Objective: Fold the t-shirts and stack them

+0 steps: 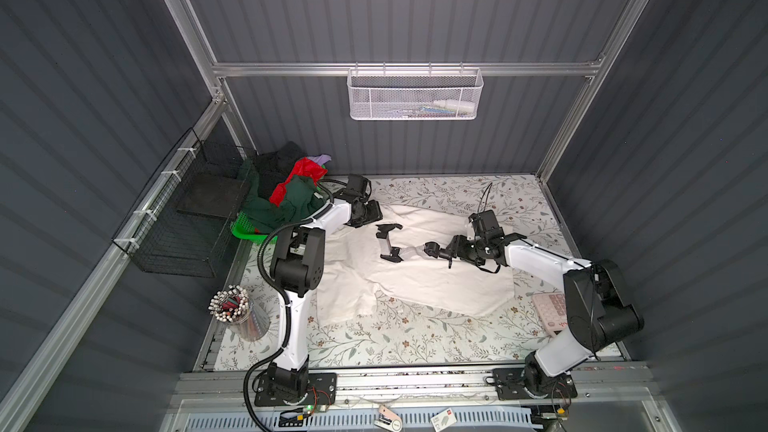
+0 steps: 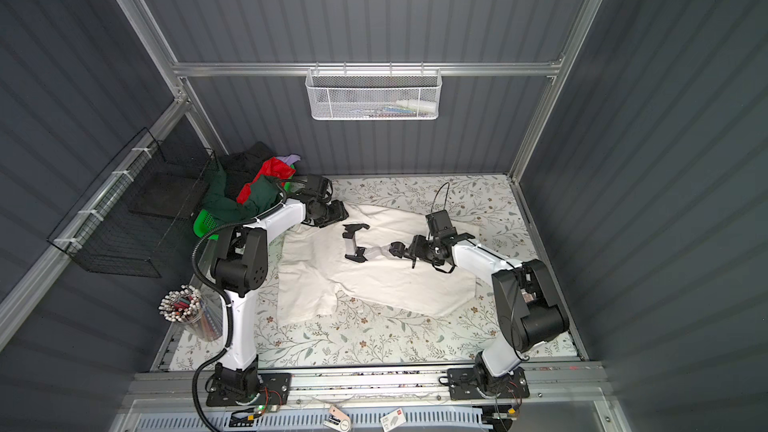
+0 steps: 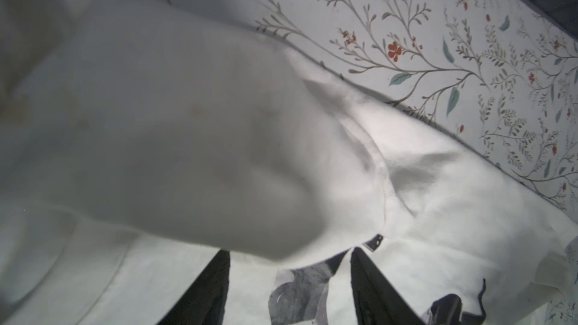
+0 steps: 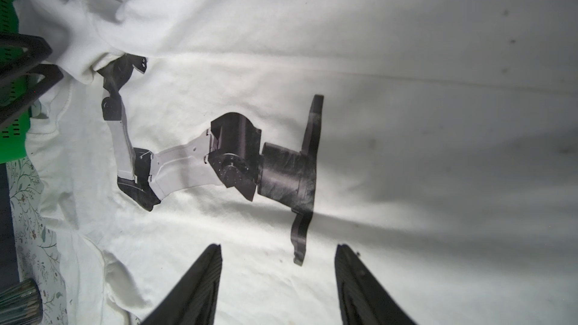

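A large cream-white t-shirt (image 1: 415, 284) (image 2: 374, 284) lies spread on the floral table, print side up. Its black-grey print of a robot arm (image 4: 219, 157) shows in both top views. My left gripper (image 1: 374, 218) (image 2: 340, 218) hovers at the shirt's far left edge, open. In the left wrist view a blurred fold of the shirt (image 3: 187, 120) hangs before my left gripper (image 3: 289, 253), with nothing between the fingers. My right gripper (image 1: 459, 249) (image 4: 278, 246) stands open just above the shirt's middle. Dark green (image 1: 295, 201), red (image 1: 297, 178), black and lavender t-shirts are heaped at the back left.
The heap sits in a green plastic basket (image 1: 245, 226) at the table's back left corner. A cup of pens (image 1: 237, 313) stands at the front left and a calculator (image 1: 548, 309) at the right edge. A black wire basket (image 1: 183, 218) hangs on the left wall.
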`<state>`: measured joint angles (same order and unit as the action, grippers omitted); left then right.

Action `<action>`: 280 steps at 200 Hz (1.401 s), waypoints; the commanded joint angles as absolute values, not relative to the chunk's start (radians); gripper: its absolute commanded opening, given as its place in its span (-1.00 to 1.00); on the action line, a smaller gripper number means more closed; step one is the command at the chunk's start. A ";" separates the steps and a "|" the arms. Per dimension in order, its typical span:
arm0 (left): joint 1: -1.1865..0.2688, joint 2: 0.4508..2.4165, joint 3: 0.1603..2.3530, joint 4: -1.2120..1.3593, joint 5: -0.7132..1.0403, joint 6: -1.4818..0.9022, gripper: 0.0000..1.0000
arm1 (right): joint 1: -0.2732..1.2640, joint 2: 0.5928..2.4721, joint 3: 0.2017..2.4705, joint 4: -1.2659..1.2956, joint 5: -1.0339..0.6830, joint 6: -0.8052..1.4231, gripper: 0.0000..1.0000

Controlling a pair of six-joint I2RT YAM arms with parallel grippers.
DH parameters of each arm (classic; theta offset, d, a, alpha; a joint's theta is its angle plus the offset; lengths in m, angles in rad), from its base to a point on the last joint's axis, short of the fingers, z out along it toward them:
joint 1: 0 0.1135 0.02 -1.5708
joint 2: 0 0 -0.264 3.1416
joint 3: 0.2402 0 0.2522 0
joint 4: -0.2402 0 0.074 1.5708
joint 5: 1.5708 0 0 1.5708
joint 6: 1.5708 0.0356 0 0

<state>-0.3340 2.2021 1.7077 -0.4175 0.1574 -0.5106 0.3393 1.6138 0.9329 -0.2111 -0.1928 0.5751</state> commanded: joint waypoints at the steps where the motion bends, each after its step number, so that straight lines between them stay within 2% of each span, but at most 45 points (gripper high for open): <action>1: -0.336 2.219 1.746 -0.423 0.182 -0.531 0.20 | 0.340 1.611 0.936 -0.225 -0.177 0.566 0.20; 33: -0.336 2.231 1.755 -0.424 0.167 -0.528 0.16 | 0.339 1.612 0.936 -0.225 -0.175 0.565 0.19; 61: -0.336 2.257 1.793 -0.450 0.147 -0.512 0.02 | 0.337 1.612 0.938 -0.227 -0.176 0.564 0.20; 75: -0.335 2.271 1.815 -0.460 0.144 -0.504 -0.12 | 0.336 1.610 0.938 -0.230 -0.174 0.562 0.20; 116: -0.336 2.312 1.865 -0.494 0.138 -0.484 -0.28 | 0.330 1.602 0.930 -0.235 -0.162 0.558 0.20; 137: -0.336 2.320 1.886 -0.512 0.139 -0.479 -0.59 | 0.326 1.599 0.927 -0.236 -0.161 0.559 0.19; 198: -0.336 2.244 1.911 -0.642 0.167 -0.438 -0.85 | 0.326 1.591 0.924 -0.245 -0.154 0.556 0.20; 211: -0.336 2.227 1.922 -0.689 0.164 -0.428 -1.00 | 0.325 1.592 0.922 -0.239 -0.153 0.557 0.20; 236: -0.336 2.232 1.972 -0.789 0.200 -0.407 -1.00 | 0.325 1.601 0.928 -0.234 -0.161 0.558 0.20; 280: -0.336 2.310 2.195 -0.980 0.254 -0.359 -1.00 | 0.325 1.611 0.927 -0.223 -0.170 0.561 0.19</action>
